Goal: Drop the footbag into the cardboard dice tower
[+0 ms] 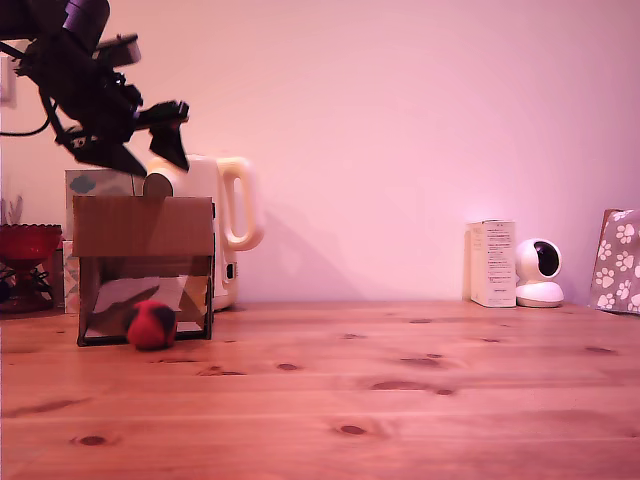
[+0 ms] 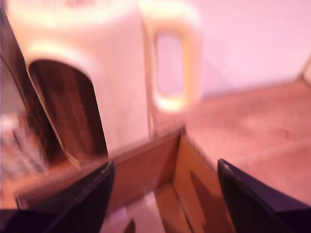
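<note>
the footbag (image 1: 152, 324) lies on the table (image 1: 400, 400) at the mouth of the lower front opening of the cardboard dice tower (image 1: 143, 226), well below the claw and slightly toward the exterior view's left of it. judged from its stitched red and black panels, it is light and soft, likely to give under pressure and not fragile or slippery; a grip across its middle would suit, the pads sinking in a little.

the claw (image 1: 150, 140) hangs above the tower's top edge, its fingers spread apart and holding nothing.

behind the tower, beyond the claw, stands a cream kettle (image 1: 215, 215); a patterned box (image 1: 95, 183) shows behind the tower's top and a dark red bowl (image 1: 28, 242) sits further toward the exterior view's left.

the exterior view alone shows the footbag. the wrist view, blurred, alone shows the tower's open top and inner walls (image 2: 194, 184) between the two dark fingers (image 2: 257, 204), with the kettle's handle (image 2: 171, 58) beyond.
</note>
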Robot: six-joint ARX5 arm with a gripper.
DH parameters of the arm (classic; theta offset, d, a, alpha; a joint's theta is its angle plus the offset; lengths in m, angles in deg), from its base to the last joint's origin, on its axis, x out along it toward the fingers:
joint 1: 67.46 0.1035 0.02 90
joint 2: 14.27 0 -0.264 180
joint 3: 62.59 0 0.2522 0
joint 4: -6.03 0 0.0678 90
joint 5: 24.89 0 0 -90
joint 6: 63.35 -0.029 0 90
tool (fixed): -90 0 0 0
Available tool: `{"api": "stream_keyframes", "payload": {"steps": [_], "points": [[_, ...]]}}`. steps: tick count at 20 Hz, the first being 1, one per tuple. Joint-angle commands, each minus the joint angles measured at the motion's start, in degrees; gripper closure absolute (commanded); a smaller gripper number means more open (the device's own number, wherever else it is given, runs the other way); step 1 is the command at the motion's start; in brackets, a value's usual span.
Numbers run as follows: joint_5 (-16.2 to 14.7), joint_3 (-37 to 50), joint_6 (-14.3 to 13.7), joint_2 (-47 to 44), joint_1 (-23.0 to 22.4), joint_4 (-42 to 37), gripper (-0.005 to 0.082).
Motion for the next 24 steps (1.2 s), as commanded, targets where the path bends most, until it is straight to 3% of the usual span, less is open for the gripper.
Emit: {"api": "stream_keyframes", "payload": {"steps": [1, 2, 3, 7, 9, 13, 17, 24], "points": [[-1.18, -0.66, -0.33, 2.29, -0.44, 4.07, 0.0536], [-2.16, -0.66, -0.31, 2.86, -0.44, 6.64, 0.0714], [-3.15, -0.66, -0.28, 3.48, -0.48, 8.59, 0.0788], [-6.93, -0.02, -1.22, 6.93, -0.59, 13.25, 0.0791], [-7.39, 1.95, -1.25, 9.22, -0.92, 12.46, 0.0791], [-8.02, 12.02, -1.03, 16.02, -1.27, 5.99, 0.0791], [-8.68, 22.18, 1.81, 21.57, -1.79, -0.5, 0.0791], [-8.85, 38.21, 3.54, 29.86, -3.26, -9.9, 0.0791]]}}
